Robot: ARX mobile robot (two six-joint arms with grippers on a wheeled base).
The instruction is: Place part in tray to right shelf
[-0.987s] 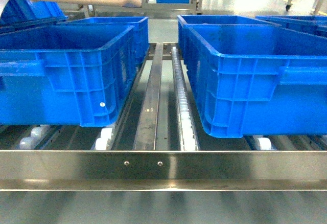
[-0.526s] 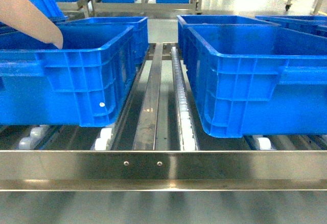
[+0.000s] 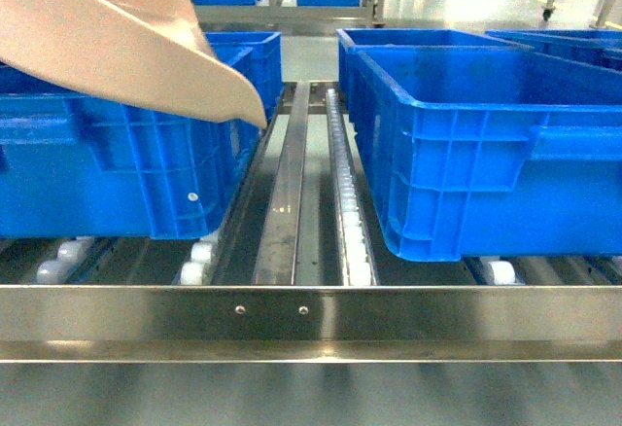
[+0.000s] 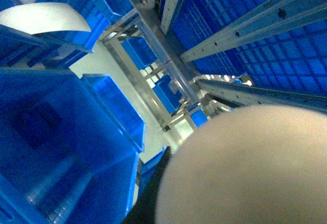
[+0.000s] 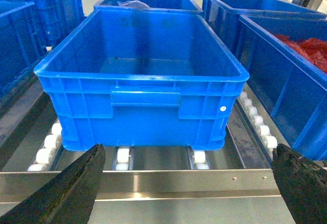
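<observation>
**Tray hanging over the left crate**

I am holding the cream tray point(image 3: 117, 42) up at the left of my head view, its curved edge tilting down over the near left crate point(image 3: 126, 168) on the shelf point(image 3: 311, 314). My left wrist camera is showing mostly blue crates and shelf framing, so I cannot tell how my left fingers are standing. My right gripper point(image 5: 186, 183) is hanging with its 2 dark fingers point(image 5: 66, 188) spread wide apart, in front of the shelf's rail and a blue crate point(image 5: 143, 81) sitting on white rollers point(image 5: 48, 147). The part is not showing in any view.
</observation>
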